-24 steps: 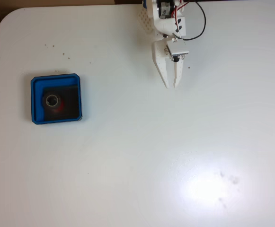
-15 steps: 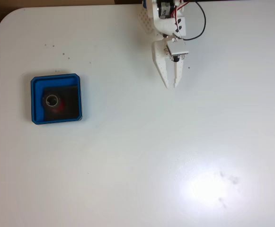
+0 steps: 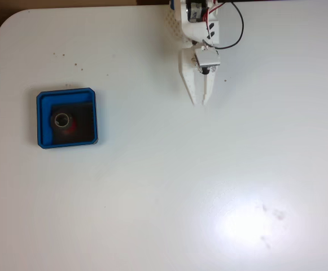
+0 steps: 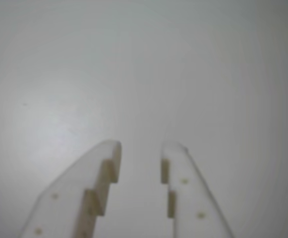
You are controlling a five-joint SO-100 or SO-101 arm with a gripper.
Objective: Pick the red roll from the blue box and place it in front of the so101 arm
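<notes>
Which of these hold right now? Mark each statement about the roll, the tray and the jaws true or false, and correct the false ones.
1. The small red ring-shaped roll lies inside the shallow square bright-blue tray. True.
2. The white two-finger gripper grips the roll. False: it holds nothing and is far to the tray's right in the fixed view.
3. The jaws stand slightly apart in the wrist view. True.
4. The tray sits on a wooden floor. False: it rests on the white table.

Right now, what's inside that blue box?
Inside the blue box lies a black pad, and a small red roll sits on it. The floor under the roll is covered.
</notes>
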